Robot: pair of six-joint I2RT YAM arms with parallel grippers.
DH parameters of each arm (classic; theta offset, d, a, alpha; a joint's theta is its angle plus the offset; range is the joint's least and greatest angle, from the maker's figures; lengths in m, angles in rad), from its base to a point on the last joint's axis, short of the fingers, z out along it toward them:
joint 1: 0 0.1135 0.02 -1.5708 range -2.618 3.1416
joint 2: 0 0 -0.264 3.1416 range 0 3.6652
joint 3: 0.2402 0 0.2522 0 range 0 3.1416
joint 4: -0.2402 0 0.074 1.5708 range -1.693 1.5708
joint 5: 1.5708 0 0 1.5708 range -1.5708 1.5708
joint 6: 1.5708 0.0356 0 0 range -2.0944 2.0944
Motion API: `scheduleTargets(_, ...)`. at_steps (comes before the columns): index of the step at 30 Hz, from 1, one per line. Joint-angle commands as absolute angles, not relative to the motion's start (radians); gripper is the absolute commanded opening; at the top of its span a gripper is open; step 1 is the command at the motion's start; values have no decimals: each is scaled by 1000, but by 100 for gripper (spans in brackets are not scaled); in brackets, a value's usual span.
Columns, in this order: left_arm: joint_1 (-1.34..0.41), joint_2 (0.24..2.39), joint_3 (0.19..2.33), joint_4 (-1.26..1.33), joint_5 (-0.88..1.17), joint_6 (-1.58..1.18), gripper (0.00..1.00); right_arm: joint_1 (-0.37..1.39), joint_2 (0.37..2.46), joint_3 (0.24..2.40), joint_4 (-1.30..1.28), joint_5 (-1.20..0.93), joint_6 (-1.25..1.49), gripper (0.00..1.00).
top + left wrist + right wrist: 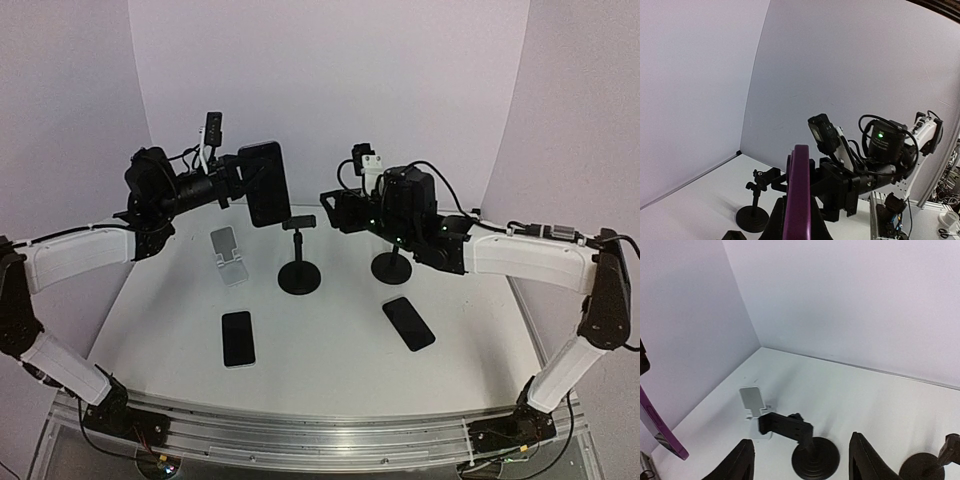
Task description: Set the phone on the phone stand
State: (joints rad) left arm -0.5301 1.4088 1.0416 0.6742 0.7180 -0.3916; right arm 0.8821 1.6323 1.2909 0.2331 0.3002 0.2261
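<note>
A phone (265, 183) stands upright in the air, clamped by the left gripper (246, 180), whose fingers press its purple edge. Beside it, the right gripper (331, 206) holds its fingers (743, 462) apart and empty, in front of a black stand (812, 456).

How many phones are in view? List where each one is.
3. One dark, purple-edged phone is raised in the left fingers; two flat black phones lie on the white table: one left, one right.
</note>
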Motion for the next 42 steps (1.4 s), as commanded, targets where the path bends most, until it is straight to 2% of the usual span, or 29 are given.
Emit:
scheduleTargets(1,-532,1518,1171,856,677,-377,0,893,1717,1313,287,461,113,50)
scheduleTargets(3,-531,1589,1216,884,691,-391,0,892,1743,1305,342,471,84,45)
scheduleTargets(5,-525,1648,1255,910,713,-410,0,893,1760,1286,411,463,68,44)
scheduleTargets(10,-490,1744,1340,925,764,-435,0,897,1768,1250,460,535,96,47)
scheduleTargets(14,-479,1796,1381,911,784,-426,0,906,1784,1230,489,495,117,53)
scheduleTargets(23,-466,1863,1435,928,816,-469,0,913,1870,1294,474,474,78,59)
scheduleTargets(25,-465,1868,1437,925,819,-468,0,913,1876,1301,472,480,77,57)
scheduleTargets(30,-465,1876,1435,927,822,-468,0,914,1906,1333,469,503,65,44)
scheduleTargets(35,-465,1878,1428,919,816,-455,0,913,1933,1366,455,511,48,42)
scheduleTargets(42,-465,1878,1421,929,804,-447,0,913,1968,1406,429,530,30,36)
